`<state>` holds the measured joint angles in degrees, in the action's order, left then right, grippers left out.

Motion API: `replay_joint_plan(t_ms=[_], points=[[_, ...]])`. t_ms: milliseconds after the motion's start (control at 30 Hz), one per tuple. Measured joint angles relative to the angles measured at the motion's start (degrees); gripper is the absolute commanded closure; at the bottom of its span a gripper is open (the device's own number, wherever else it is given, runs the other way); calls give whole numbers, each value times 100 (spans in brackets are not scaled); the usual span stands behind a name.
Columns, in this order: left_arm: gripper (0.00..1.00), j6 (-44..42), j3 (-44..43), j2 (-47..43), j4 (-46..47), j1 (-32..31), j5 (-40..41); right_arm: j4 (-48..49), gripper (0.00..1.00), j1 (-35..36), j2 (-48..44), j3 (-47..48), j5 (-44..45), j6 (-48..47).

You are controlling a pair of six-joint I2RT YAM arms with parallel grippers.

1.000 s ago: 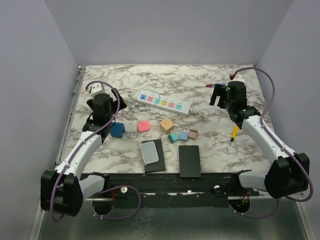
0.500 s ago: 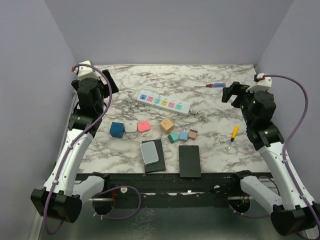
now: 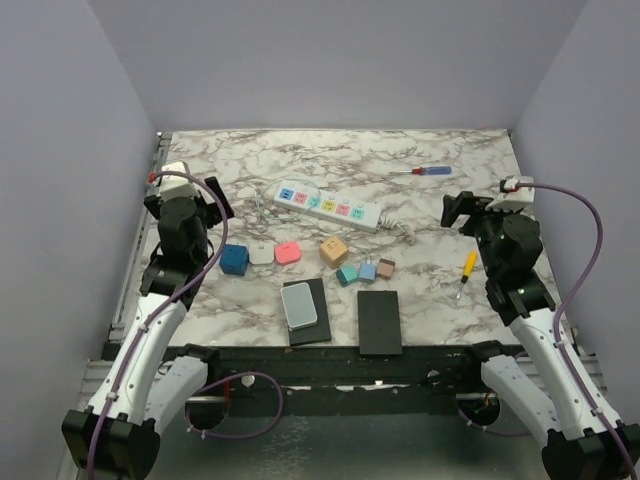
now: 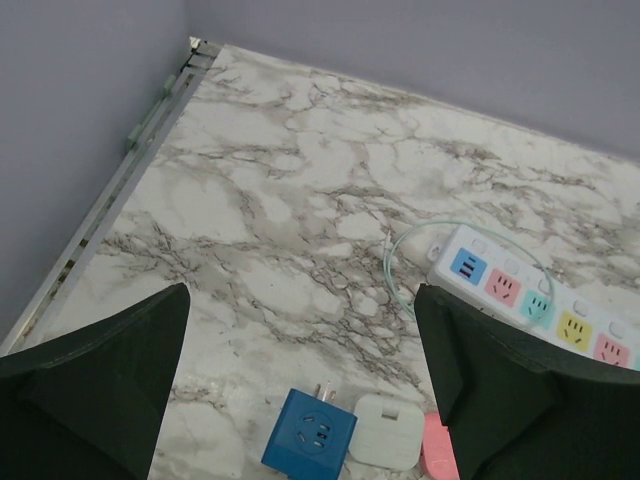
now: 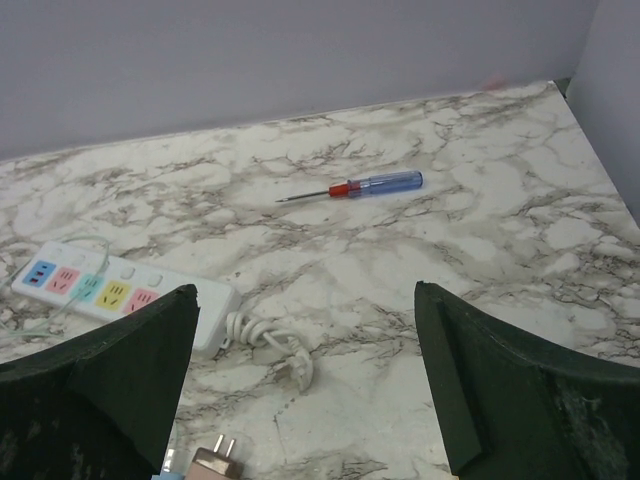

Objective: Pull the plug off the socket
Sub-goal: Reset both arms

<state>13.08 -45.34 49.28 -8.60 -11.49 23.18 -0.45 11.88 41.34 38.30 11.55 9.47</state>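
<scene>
Change: both arms have drawn back from the power strip (image 3: 328, 205). A second ago the left gripper (image 4: 302, 300) hung lower, by its blue-faced end and the right gripper (image 5: 305, 290) by its cord end. Nothing lying on the table has shifted.
Power strip: lies flat and slightly askew on the marble table (image 3: 300, 150), outlet faces up. No visible face carries a plug, so the pull looks finished.
Left gripper: jaws spread wide and empty, raised, left of and nearer than the strip's blue end, well apart from it.
Right gripper: jaws spread and empty, raised, right of and nearer than the strip's cord end, well apart.
Why held so: open jaws facing the strip from either side read as a retreat to rest, not an approach.
White cord (image 5: 270, 340): bunched in a knot just beside the strip's right end, with its own plug lying on the marble.
Thin green cable (image 4: 400, 265): loops over the strip's blue end and could snag a finger reaching there.
Loose adapters: the blue cube adapter (image 4: 308, 432), prongs showing, lies nearer than the strip's left end, with a white adapter (image 4: 388, 432) touching it. Which one came out of the strip I cannot tell.
Blue-handled screwdriver (image 5: 365, 186): beyond the strip's right end, apart.
Yellow screwdriver (image 3: 466, 270): nearer than the cord end, under the right arm's reach.
Edges: the strip sits well in from every table edge.
Open room: bare marble beyond the strip and off its left end; the near side is crowded.
</scene>
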Motion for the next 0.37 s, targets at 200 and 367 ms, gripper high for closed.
replay_joint_plan(t_ms=[200, 367], points=[[2, -31, 9, -310, 289, 0, -2, 83, 6, 0, -11, 0, 68, -9], [2, -31, 11, -293, 297, 0, 0, 79, 6, 0, -11, 0, 107, -9]])
